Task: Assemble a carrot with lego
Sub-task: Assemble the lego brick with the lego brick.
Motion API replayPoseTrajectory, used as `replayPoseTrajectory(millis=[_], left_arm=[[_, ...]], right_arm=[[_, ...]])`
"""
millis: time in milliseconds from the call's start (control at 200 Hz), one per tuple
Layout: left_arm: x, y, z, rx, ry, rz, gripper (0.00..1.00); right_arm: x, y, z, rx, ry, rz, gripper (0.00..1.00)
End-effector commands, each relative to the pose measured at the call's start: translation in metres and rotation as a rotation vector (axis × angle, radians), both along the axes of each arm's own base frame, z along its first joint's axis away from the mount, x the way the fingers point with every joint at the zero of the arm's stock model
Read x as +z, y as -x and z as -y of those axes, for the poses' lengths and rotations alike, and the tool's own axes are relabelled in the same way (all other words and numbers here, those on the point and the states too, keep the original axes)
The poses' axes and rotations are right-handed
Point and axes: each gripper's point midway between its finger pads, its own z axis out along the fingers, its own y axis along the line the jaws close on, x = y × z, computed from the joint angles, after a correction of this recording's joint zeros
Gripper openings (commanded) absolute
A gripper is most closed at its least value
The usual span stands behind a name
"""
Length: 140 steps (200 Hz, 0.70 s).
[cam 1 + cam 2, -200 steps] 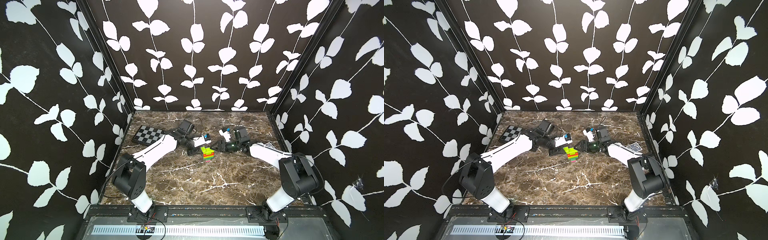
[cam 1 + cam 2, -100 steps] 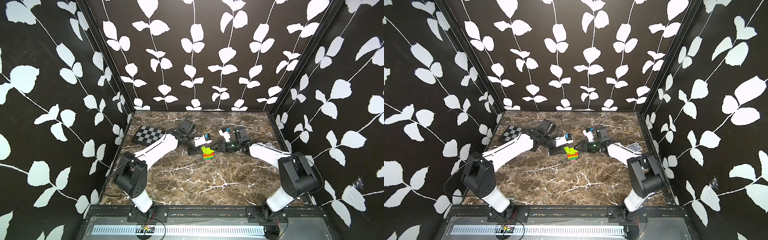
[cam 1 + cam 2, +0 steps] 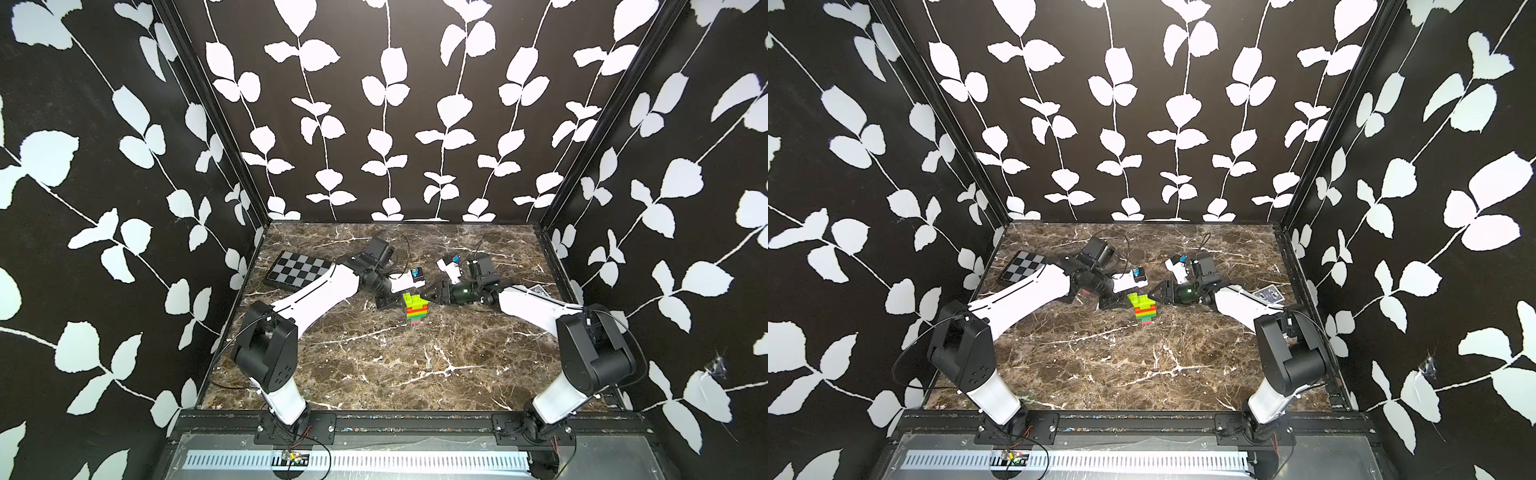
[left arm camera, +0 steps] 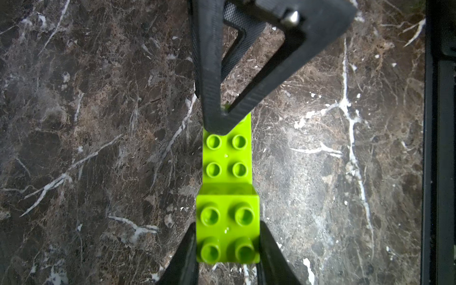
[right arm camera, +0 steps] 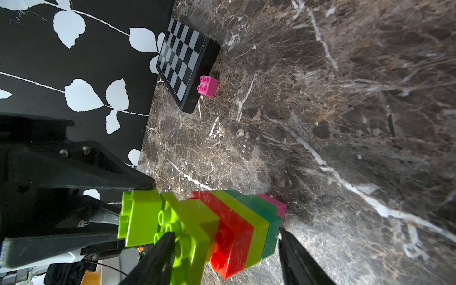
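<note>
Bricks stacked in coloured bands make up the carrot (image 3: 415, 311), which stands upright on the marble table (image 3: 415, 374), just below the middle of the frame in both top views, between the two arms. In the right wrist view its layers run, from the table end, pink, green, lime and red-orange. Next comes a narrower lime brick, then a wider lime plate (image 5: 195, 217), and last a lime brick (image 5: 139, 217) at the very top: at least seven layers can be counted. The left wrist view looks down on that top, where the lime brick shows four studs and the plate shows four more left bare.

The left gripper (image 4: 228, 246) is closed on the lime brick, with one finger flat against each side. The right gripper (image 5: 224, 233) straddles the stack end to end with its jaws roughly half apart. One fingertip lies over the lime plate and the other sits by the green layer; whether they press on the carrot cannot be told.

By count there is one carrot, two grippers, one checkered board (image 3: 297, 270) left of centre in the top views, and one loose pink brick (image 5: 207, 86). The pink brick has four studs and lies just beside the board, well apart from the carrot.
</note>
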Motion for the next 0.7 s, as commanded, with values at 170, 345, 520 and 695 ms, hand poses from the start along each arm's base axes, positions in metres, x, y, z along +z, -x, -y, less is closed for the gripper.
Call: replayPoseTrajectory(millis=[170,345,520,695], left_arm=[[-0.016,0.0081,-0.0076,-0.011,-0.127,-0.062,0.0],[-0.0169,0.0092,-0.0056,-0.011,-0.165,-0.09,0.0],[-0.0173,0.0119,-0.0058,-0.01,-0.215,-0.128,0.0],[-0.0237,0.0139,-0.0074,-0.021,-0.278,-0.145,0.0]], right_arm=[[-0.0231,0.0069,-0.0005,0.01,0.04,-0.039,0.64],[-0.0243,0.0094,-0.0036,0.018,0.039,-0.041,0.64],[-0.0261,0.012,-0.0055,0.021,0.037,-0.044,0.64],[-0.0261,0.0126,-0.006,0.015,0.029,-0.043,0.63]])
